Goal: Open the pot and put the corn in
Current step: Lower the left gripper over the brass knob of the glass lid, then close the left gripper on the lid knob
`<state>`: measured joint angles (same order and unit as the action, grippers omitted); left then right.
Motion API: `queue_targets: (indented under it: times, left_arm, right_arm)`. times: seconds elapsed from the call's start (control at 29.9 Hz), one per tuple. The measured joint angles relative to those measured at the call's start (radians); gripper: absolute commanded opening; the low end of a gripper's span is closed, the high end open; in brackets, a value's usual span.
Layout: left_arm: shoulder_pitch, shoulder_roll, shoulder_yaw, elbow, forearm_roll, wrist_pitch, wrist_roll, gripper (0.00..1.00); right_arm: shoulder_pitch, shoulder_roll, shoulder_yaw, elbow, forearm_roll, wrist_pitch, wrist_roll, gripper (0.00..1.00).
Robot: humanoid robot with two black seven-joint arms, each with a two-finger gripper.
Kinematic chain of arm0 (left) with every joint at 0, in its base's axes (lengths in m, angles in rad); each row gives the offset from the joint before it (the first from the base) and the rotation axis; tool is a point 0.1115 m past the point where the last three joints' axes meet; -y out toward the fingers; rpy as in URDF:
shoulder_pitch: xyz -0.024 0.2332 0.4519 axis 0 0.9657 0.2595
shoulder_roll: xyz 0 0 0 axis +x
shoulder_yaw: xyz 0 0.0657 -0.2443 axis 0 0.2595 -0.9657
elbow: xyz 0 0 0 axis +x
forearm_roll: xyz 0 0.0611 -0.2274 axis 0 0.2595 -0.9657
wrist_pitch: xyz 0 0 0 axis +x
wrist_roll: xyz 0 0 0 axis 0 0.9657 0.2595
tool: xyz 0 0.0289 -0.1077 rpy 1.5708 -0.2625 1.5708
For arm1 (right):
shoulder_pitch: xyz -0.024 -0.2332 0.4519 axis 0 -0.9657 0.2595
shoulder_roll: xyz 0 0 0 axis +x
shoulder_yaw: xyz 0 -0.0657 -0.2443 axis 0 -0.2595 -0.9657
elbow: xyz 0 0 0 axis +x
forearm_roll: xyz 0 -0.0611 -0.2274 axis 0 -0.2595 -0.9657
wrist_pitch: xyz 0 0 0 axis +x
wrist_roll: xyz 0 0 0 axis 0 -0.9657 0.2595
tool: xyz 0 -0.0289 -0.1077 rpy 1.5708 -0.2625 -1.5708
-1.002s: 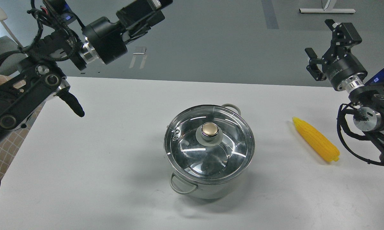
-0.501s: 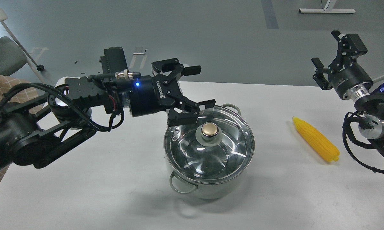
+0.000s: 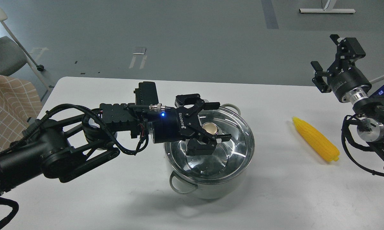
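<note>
Your left gripper (image 3: 216, 122) sits over the pot (image 3: 211, 182) at table (image 3: 115, 198) centre, fingers spread wide on either side of the gold knob (image 3: 210, 128), not closed on it. Glass lid (image 3: 240, 134) is on the pot. Corn (image 3: 316, 139) lies on the table right of the pot, well apart. Your right gripper (image 3: 326, 52) hangs raised beyond the corn, open, holding nothing.

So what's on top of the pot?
A glass lid covers the pot. The open left gripper straddles its gold knob. Nothing shows inside.
</note>
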<state>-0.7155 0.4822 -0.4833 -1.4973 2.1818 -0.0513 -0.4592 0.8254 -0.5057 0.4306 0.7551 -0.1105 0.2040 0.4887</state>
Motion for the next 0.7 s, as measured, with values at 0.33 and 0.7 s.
queue_targets:
  times: [0.33, 0.7]
  left_arm:
    - [0.022, -0.033, 0.002, 0.052, 0.0, 0.002, 0.003, 0.94]
    - [0.075, -0.006, -0.002, 0.052, 0.0, 0.045, 0.002, 0.87]
  right_arm:
    - [0.0, 0.001, 0.0, 0.001, 0.0, 0.0, 0.0, 1.0]
    - [0.0, 0.003, 0.001, 0.001, 0.0, 0.0, 0.0, 1.0]
